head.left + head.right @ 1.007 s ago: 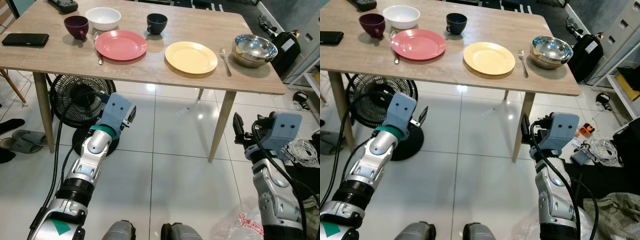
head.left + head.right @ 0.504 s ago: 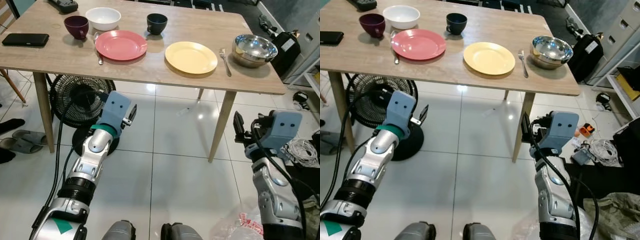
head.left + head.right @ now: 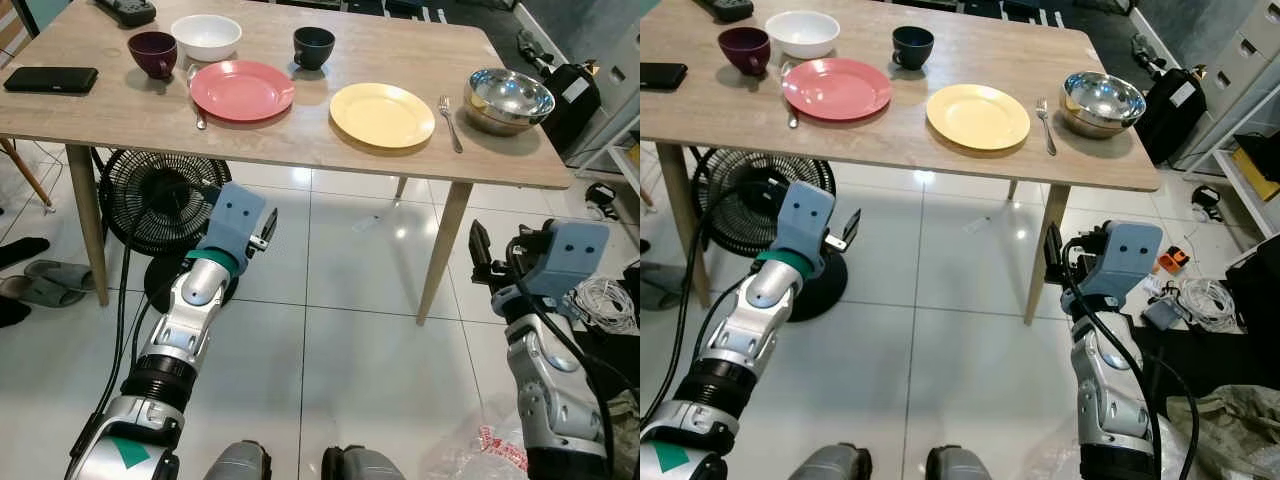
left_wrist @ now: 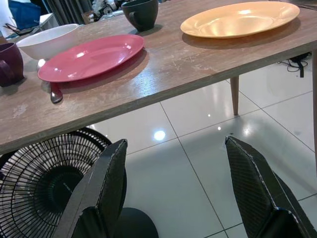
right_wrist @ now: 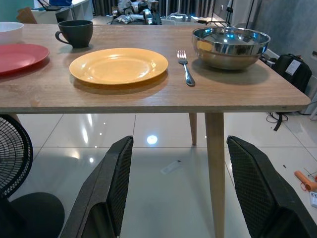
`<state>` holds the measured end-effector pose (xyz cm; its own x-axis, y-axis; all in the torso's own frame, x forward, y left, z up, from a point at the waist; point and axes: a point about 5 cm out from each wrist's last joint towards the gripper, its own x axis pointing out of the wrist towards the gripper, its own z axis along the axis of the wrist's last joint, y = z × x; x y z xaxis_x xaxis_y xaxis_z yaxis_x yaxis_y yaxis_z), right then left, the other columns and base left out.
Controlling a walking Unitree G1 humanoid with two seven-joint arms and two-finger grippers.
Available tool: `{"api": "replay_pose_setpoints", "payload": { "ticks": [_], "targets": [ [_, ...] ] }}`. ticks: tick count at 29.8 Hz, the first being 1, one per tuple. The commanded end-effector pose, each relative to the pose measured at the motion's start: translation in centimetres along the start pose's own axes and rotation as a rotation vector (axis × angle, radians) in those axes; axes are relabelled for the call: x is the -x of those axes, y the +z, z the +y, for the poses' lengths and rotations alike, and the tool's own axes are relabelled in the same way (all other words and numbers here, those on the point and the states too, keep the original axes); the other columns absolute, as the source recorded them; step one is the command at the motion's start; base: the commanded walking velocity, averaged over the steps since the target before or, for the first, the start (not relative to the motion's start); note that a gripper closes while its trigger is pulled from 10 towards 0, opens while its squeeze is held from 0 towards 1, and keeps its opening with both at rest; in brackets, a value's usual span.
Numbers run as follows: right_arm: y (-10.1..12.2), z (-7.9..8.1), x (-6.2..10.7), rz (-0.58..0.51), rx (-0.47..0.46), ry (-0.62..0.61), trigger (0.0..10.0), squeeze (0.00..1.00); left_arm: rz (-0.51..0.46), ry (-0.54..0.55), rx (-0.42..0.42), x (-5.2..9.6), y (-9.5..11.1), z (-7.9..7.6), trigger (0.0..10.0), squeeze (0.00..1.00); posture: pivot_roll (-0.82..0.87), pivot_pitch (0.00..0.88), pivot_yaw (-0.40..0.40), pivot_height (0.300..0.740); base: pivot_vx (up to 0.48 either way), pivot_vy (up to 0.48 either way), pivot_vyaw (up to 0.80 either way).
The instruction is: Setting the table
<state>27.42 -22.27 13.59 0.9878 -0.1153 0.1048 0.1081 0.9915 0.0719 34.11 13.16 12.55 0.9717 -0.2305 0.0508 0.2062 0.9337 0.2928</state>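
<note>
A wooden table (image 3: 300,140) carries a pink plate (image 3: 242,90) with a spoon (image 3: 196,103) at its left, and a yellow plate (image 3: 382,114) with a fork (image 3: 450,122) at its right. Behind them stand a white bowl (image 3: 206,36), a maroon cup (image 3: 153,52) and a dark cup (image 3: 313,46). A steel bowl (image 3: 510,98) sits at the right end. My left gripper (image 3: 268,224) hangs open below the table's front edge, under the pink plate. My right gripper (image 3: 477,248) is open and empty beside the front right table leg (image 3: 443,250).
A black floor fan (image 3: 158,205) stands under the table just behind my left arm. A phone (image 3: 50,79) and a remote (image 3: 127,10) lie at the table's left end. Slippers (image 3: 45,280) lie at the left; cables (image 3: 605,300) and a black bag (image 3: 572,95) at the right.
My left gripper has drifted slightly to the right. The right arm has barely moved.
</note>
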Motion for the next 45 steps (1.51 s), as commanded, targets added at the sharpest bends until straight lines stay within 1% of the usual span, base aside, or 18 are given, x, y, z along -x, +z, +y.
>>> {"api": "replay_pose_setpoints", "payload": {
  "ticks": [1, 6, 25, 27, 28, 29, 31, 33, 34, 36, 38, 40, 41, 42, 45],
  "targets": [
    [0.2, -0.3, 0.1, -0.009, 0.003, -0.014, 10.0, 0.0, -0.004, 0.006, 0.007, 0.0, 0.0, -0.2, 10.0, 0.0, 0.05, 0.018, -0.044, 0.74, 0.0, 0.0, 0.0],
    [0.2, -0.2, 0.2, -0.007, 0.003, -0.012, 10.0, 0.0, -0.01, 0.024, 0.003, -0.1, 0.2, -0.1, 10.0, 0.0, 0.05, 0.019, -0.046, 0.74, 0.0, 0.0, 0.0],
    [0.1, -0.2, 0.5, 0.0, 0.001, -0.013, 10.0, 0.0, -0.017, 0.044, 0.004, -0.4, 0.5, -0.2, 10.0, 0.0, 0.04, 0.023, -0.042, 0.74, 0.394, 0.0, 0.0],
    [0.1, -0.2, 0.5, -0.001, 0.0, -0.015, 10.0, 0.0, -0.053, 0.037, -0.022, -0.5, 1.2, -0.2, 10.0, 0.0, 0.04, 0.023, -0.04, 0.74, 0.412, 0.0, 0.0],
    [0.1, -0.2, 0.5, -0.001, 0.0, -0.015, 10.0, 0.0, -0.053, 0.037, -0.022, -0.5, 1.2, -0.2, 10.0, 0.0, 0.04, 0.023, -0.04, 0.74, 0.412, 0.0, 0.0],
    [0.1, -0.3, 0.5, -0.002, 0.001, -0.017, 10.0, 0.0, -0.078, 0.032, -0.037, -0.6, 1.7, -0.2, 10.0, 0.0, 0.04, 0.023, -0.04, 0.74, 0.42, 0.0, 0.0],
    [0.1, -0.3, 0.5, -0.002, 0.001, -0.017, 10.0, 0.0, -0.078, 0.032, -0.037, -0.6, 1.7, -0.2, 10.0, 0.0, 0.04, 0.023, -0.04, 0.74, 0.42, 0.0, 0.0],
    [0.1, -0.3, 0.5, -0.003, 0.001, -0.019, 10.0, 0.0, -0.139, 0.028, -0.055, -0.8, 3.2, 0.0, 10.0, 0.0, 0.04, 0.022, -0.04, 0.74, 0.416, 0.0, 0.0],
    [0.1, -0.3, 0.5, -0.003, 0.001, -0.019, 10.0, 0.0, -0.139, 0.028, -0.055, -0.8, 3.2, 0.0, 10.0, 0.0, 0.04, 0.022, -0.04, 0.74, 0.416, 0.0, 0.0],
    [0.2, -0.4, 0.5, -0.006, 0.001, -0.02, 10.0, 0.0, -0.202, 0.025, -0.068, -1.1, 4.8, 0.1, 10.0, 0.0, 0.04, 0.022, -0.041, 0.74, 0.412, 0.0, 0.0],
    [0.2, -0.4, 0.5, -0.006, 0.001, -0.02, 10.0, 0.0, -0.202, 0.025, -0.068, -1.1, 4.8, 0.1, 10.0, 0.0, 0.04, 0.022, -0.041, 0.74, 0.412, 0.0, 0.0],
    [0.3, -0.2, 0.3, -0.01, 0.0, -0.01, 10.0, 0.0, -0.264, 0.027, -0.078, -1.3, 6.6, 0.5, 10.0, 0.0, 0.04, 0.023, -0.04, 0.74, 0.412, 0.0, 0.0],
    [0.4, -0.1, 0.3, -0.011, 0.0, -0.002, 10.0, 0.0, -0.28, 0.027, -0.079, -1.3, 7.1, 0.6, 10.0, 0.0, 0.04, 0.023, -0.04, 0.74, 0.412, 0.0, 0.0],
    [0.5, 0.1, 0.2, -0.013, 0.002, 0.006, 10.0, 0.0, -0.29, 0.027, -0.079, -1.4, 7.4, 0.7, 10.0, 0.0, 0.05, 0.023, -0.04, 0.74, 0.416, 0.0, 0.0],
    [0.6, 0.4, 0.1, -0.017, 0.002, 0.014, 10.0, 0.0, -0.291, 0.026, -0.077, -1.4, 7.6, 0.9, 10.0, 0.0, 0.05, 0.023, -0.04, 0.74, 0.412, 0.0, 0.0]
  ]
}}
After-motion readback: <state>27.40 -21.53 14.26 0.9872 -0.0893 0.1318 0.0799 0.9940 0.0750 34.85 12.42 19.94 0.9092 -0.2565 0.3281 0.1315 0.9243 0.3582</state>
